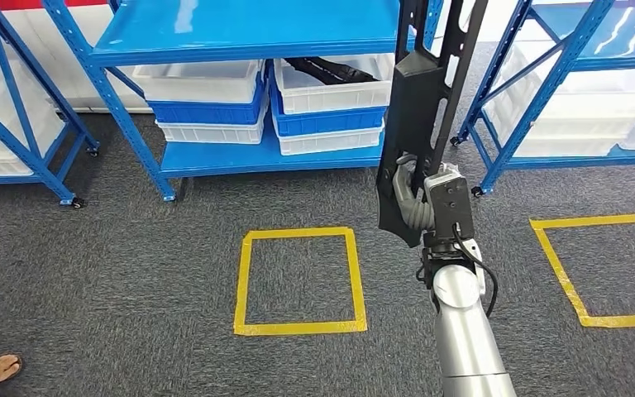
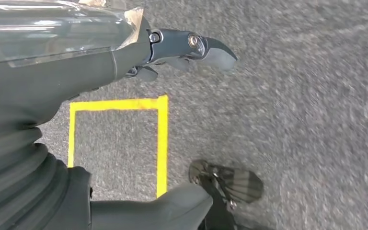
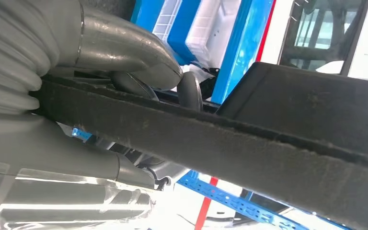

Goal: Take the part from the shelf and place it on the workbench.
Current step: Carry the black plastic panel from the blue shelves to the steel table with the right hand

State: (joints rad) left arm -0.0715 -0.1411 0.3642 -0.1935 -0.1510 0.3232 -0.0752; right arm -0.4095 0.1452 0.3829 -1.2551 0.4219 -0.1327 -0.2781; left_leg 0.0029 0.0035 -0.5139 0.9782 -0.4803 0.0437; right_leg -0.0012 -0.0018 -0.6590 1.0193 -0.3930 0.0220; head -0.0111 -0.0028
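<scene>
Closest to the head camera, the right hand [image 1: 417, 198] grips the long black part [image 1: 422, 107], fingers wrapped round its lower end, holding it upright above the grey carpet. Beyond the hand stands a blue shelf [image 1: 240, 33] carrying white and blue bins [image 1: 327, 103], one with another dark part inside. Just to the hand's left on the floor lies a yellow tape square [image 1: 298, 281]. The left hand [image 2: 182, 48] hangs over the carpet, fingers apart and holding nothing, near a person's sandalled foot [image 2: 227, 179].
</scene>
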